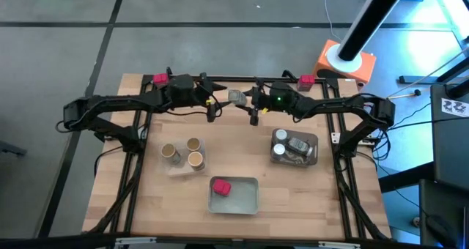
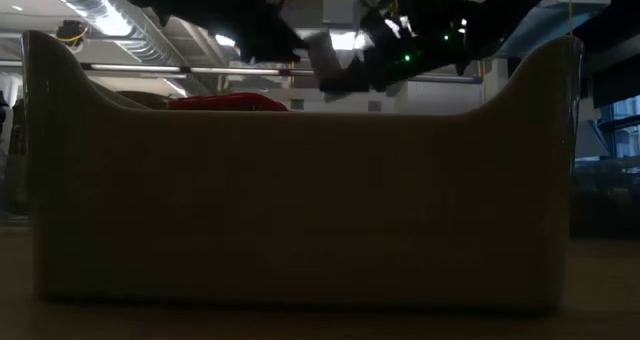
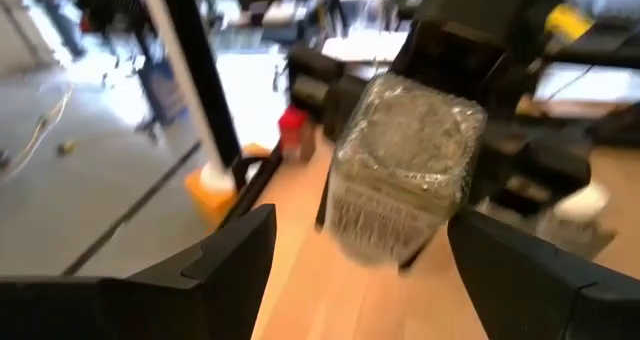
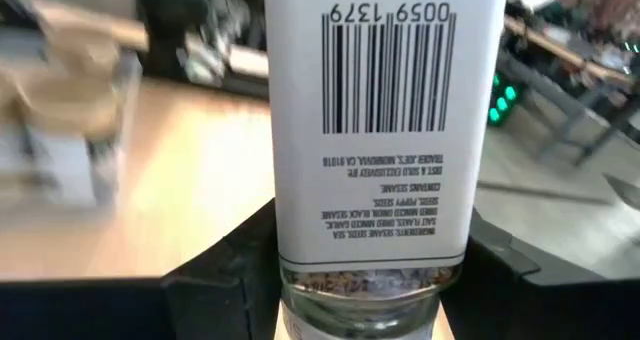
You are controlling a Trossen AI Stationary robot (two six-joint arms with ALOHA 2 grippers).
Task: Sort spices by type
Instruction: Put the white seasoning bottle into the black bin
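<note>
We see a handover in the air above the far middle of the table point(image 1: 293, 220). The clear jar point(image 1: 237, 97) hangs between the two claws, and its long axis stands roughly upright, somewhat tilted. The right gripper point(image 1: 253, 99) is closed on the jar; in its wrist view the label fills the picture between its fingers. The left gripper point(image 1: 214, 102) stands open just beside the jar's other end, not touching it. We judge the right arm should carry it to the tray with clear jars point(image 1: 314, 143), which lies near it on its own side.
</note>
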